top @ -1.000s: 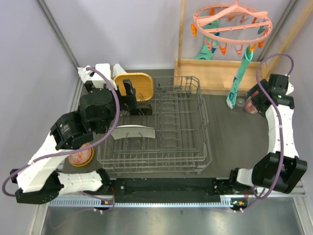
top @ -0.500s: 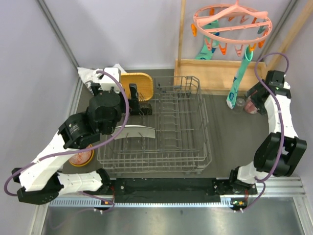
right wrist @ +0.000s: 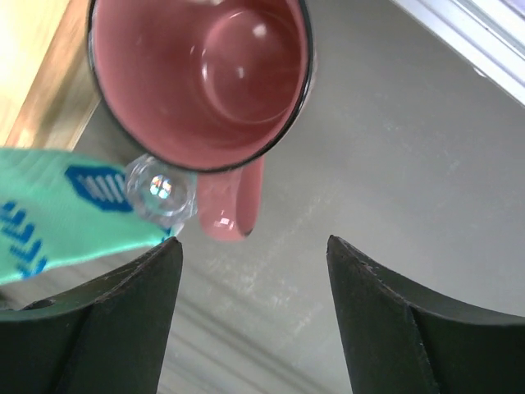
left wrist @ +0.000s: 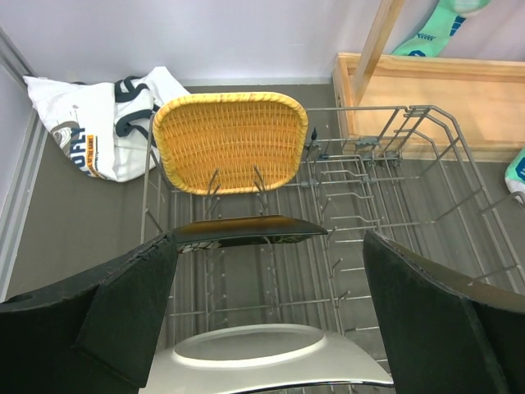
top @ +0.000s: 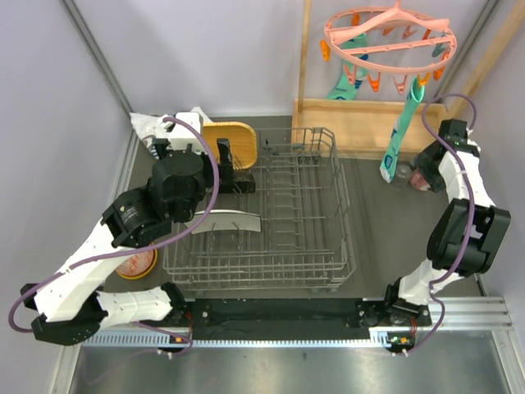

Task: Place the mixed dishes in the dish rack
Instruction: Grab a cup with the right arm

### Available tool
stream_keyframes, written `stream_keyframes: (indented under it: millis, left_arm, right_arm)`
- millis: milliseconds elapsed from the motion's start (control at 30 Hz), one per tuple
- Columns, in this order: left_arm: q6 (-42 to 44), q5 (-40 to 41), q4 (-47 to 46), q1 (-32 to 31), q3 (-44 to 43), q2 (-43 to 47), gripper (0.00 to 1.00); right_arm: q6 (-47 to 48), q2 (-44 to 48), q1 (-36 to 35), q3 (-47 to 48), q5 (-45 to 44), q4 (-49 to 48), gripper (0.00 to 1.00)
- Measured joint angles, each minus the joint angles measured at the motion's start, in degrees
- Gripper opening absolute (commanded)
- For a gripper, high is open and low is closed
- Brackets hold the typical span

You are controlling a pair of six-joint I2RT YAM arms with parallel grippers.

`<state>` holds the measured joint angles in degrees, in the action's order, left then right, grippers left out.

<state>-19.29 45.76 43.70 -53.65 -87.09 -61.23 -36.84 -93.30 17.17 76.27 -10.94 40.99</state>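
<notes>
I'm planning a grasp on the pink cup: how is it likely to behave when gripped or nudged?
The pink cup looks glazed and shiny, so probably rigid, slippery and breakable. It stands upright, so likely steady, though a push could knock the small glass beside its handle.

Only the letters "UFLY" can be read anywhere in these views. The white cloth [left wrist: 98,123], crumpled in the far left corner of the surface beyond the dish rack [top: 340,215], carries bold black print and a round brownish emblem, but its folds leave only "UFLY" readable. The teal sock [right wrist: 49,226] hanging at the far right bears dark blue block shapes, perhaps letters, too blurred to make out.
</notes>
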Motion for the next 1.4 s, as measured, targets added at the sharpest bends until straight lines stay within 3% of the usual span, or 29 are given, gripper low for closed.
stream_keyframes:
  millis: [367, 800, 1200, 1267, 1400]
  left_arm:
    - [0.0, -1.0, 0.0, 0.9, 0.0, 0.2, 0.99]
    - [-0.2, -1.4, 0.1, 1.5, 0.0, 0.4, 0.99]
    - [-0.6, -2.4, 0.5, 1.6, 0.0, 0.4, 0.99]
    - [-0.8, -2.6, 0.6, 1.6, 0.0, 0.4, 0.99]
    - [-1.0, -2.8, 1.0, 1.6, 0.0, 0.4, 0.99]
  right_arm:
    - [-1.4, -6.0, -0.5, 0.0, -3.0, -3.3, 0.65]
    - [-1.3, -8.1, -1.0, 1.1, -5.1, -5.0, 0.41]
    - [-1.3, -8.0, -1.0, 1.0, -5.2, -5.7, 0.27]
    - [-1.2, -7.8, -1.0, 0.6, -5.2, -6.1, 0.2]
    - [-1.0, -6.9, -1.0, -0.6, -5.4, -6.8, 0.18]
